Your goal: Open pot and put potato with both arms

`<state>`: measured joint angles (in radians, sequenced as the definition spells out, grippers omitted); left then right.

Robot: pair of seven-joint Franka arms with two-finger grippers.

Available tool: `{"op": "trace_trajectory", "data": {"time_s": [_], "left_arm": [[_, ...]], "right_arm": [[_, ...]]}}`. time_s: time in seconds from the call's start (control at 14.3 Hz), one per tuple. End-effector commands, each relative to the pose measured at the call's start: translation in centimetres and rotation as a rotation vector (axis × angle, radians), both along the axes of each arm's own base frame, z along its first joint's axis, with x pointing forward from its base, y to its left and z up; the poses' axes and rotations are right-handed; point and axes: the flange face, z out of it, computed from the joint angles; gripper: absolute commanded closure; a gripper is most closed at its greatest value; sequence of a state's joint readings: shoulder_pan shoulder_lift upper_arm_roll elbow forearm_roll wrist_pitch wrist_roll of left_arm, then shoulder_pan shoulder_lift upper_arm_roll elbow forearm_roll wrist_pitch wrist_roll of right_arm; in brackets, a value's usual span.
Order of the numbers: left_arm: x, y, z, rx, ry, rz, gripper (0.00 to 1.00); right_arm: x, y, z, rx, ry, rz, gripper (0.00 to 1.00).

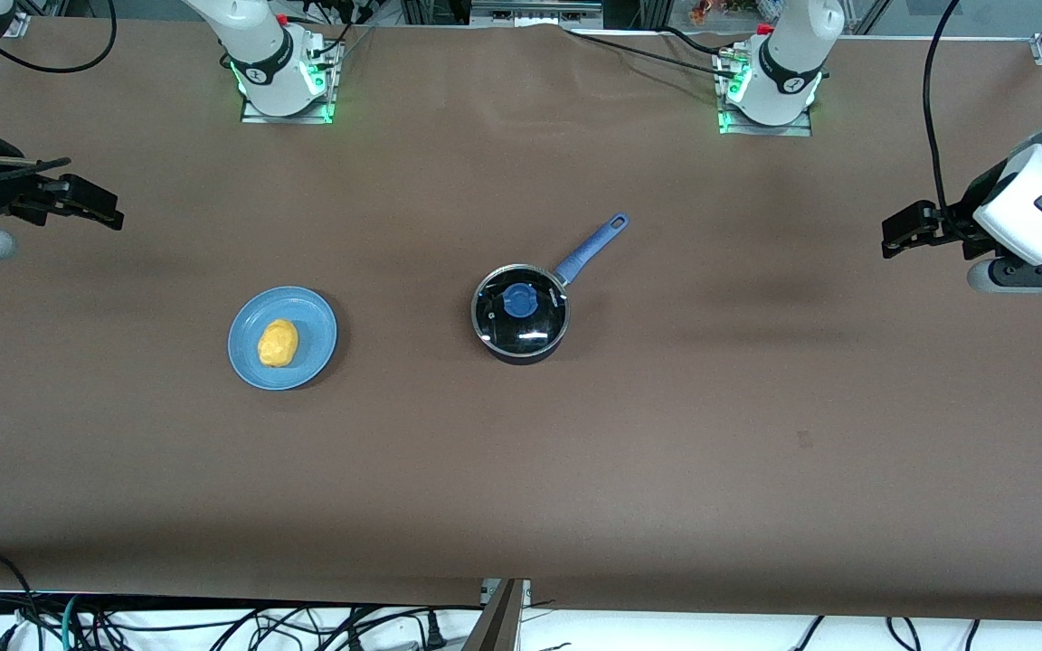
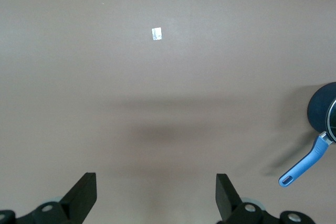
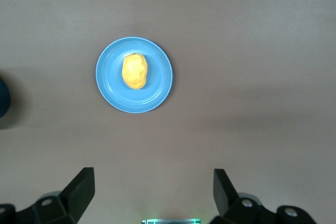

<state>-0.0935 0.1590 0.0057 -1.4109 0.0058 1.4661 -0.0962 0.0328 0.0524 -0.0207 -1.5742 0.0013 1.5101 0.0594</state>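
The black pot [image 1: 521, 344] stands mid-table with its glass lid [image 1: 539, 325] on, blue knob [image 1: 519, 301] up, and its blue handle [image 1: 592, 246] pointing toward the left arm's base. The yellow potato [image 1: 278, 343] lies on a blue plate [image 1: 317, 339] toward the right arm's end. My right gripper [image 1: 91, 206] hangs open and empty over the table's right-arm end; its wrist view shows the potato [image 3: 135, 71] on the plate [image 3: 157, 82]. My left gripper [image 1: 901, 231] hangs open and empty over the left-arm end; its wrist view shows the pot's edge [image 2: 320, 109] and handle [image 2: 305, 162].
The arm bases [image 1: 286, 86] [image 1: 765, 99] stand with green lights at the table's edge farthest from the front camera. A small white scrap [image 2: 156, 34] lies on the brown table. Cables hang past the table's edge nearest the front camera.
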Motion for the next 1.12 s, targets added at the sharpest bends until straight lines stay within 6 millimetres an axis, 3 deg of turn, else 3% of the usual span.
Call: {"op": "trace_trajectory", "data": {"time_s": [0.0,1.05], "left_arm": [[-0.35,0.05,0.12,-0.005,0.001,0.010,0.00],[-0.35,-0.10,0.06,-0.009,0.001,0.009,0.00]], "right_arm": [[-0.84,-0.27,0.44,-0.006,0.006,0.002,0.00],[-0.72,-0.46,-0.11,-0.002,0.022,-0.002,0.00]]}}
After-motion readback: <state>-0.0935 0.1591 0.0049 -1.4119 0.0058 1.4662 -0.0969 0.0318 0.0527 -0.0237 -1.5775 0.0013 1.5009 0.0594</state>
